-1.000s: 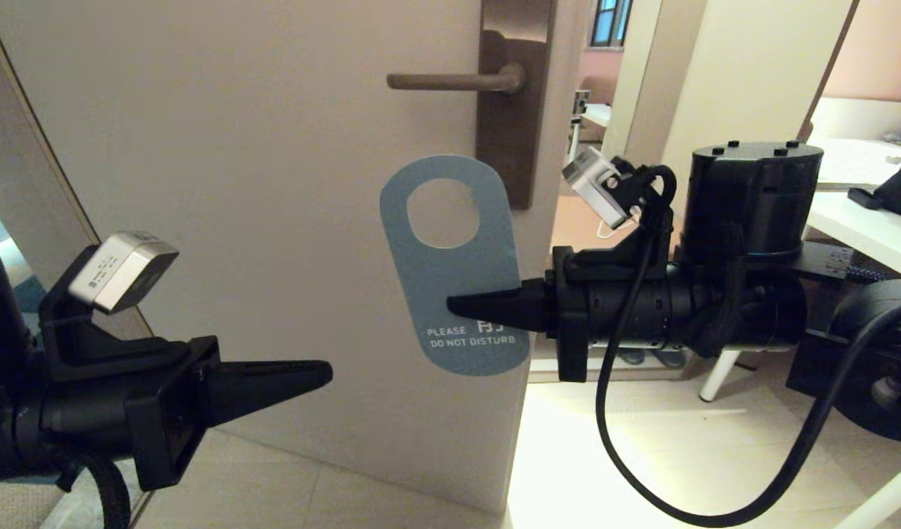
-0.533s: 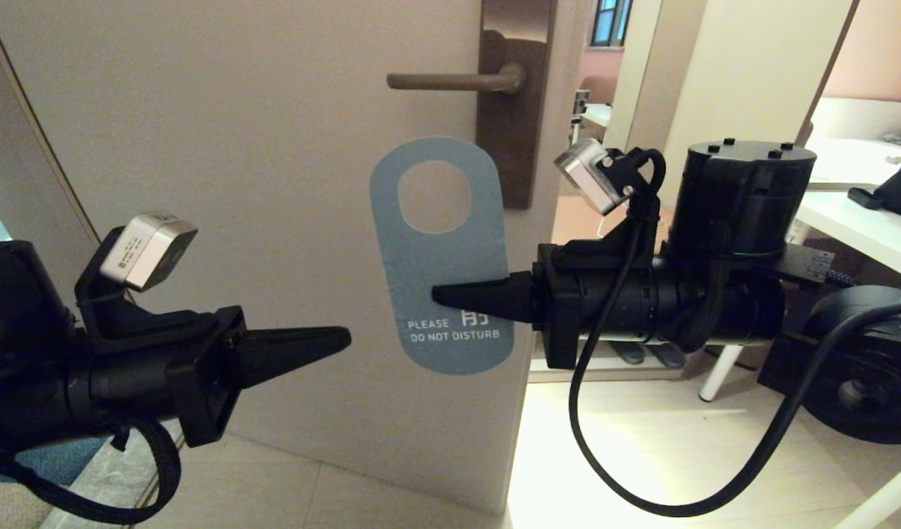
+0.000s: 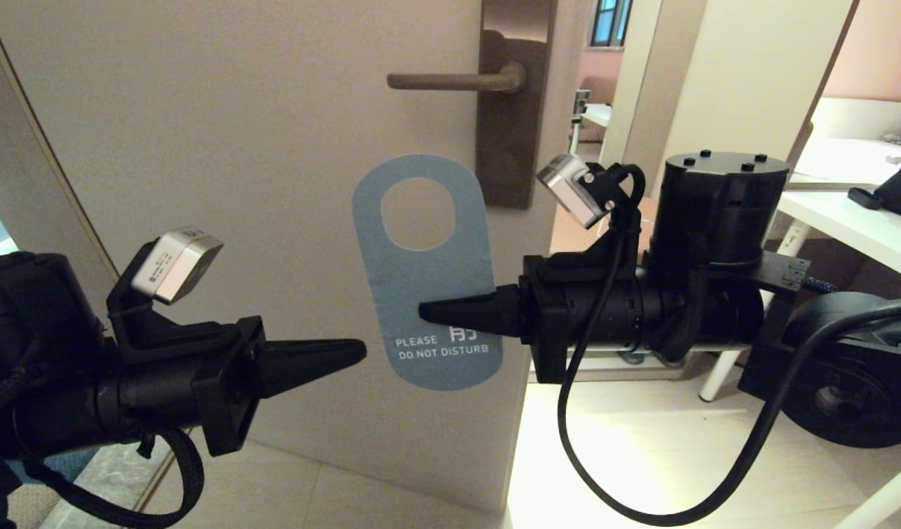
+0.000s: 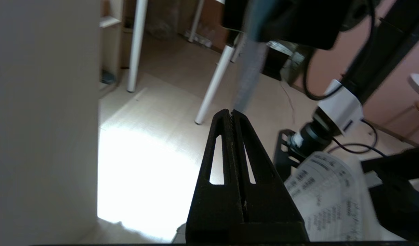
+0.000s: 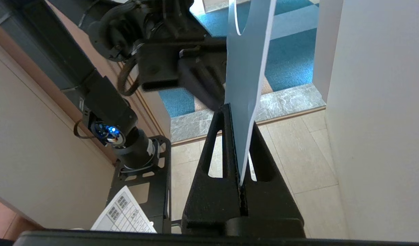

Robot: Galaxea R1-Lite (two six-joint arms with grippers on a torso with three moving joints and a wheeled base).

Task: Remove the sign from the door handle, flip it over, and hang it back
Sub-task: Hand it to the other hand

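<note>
The sign (image 3: 428, 286) is off the door handle (image 3: 450, 81) and hangs in the air below it, upright, slate-blue "PLEASE DO NOT DISTURB" side toward the head camera. My right gripper (image 3: 426, 312) is shut on the sign's right edge, just above the lettering; in the right wrist view the card (image 5: 245, 89) stands edge-on between the jaws of this gripper (image 5: 235, 111). My left gripper (image 3: 359, 351) is shut and empty, pointing at the sign's lower left edge, a small gap away. In the left wrist view its tip (image 4: 231, 114) sits just short of the blurred sign (image 4: 248, 78).
The beige door (image 3: 237, 184) stands right behind the sign, with the bronze backplate (image 3: 513, 110) near its right edge. Right of the door is the open room with a white desk (image 3: 855, 220) and tiled floor (image 3: 641, 455). A door frame (image 3: 39, 162) is at the left.
My right gripper has carried the sign to the left and a little lower. My left gripper has moved up and right, closing in on the sign's lower left edge.
</note>
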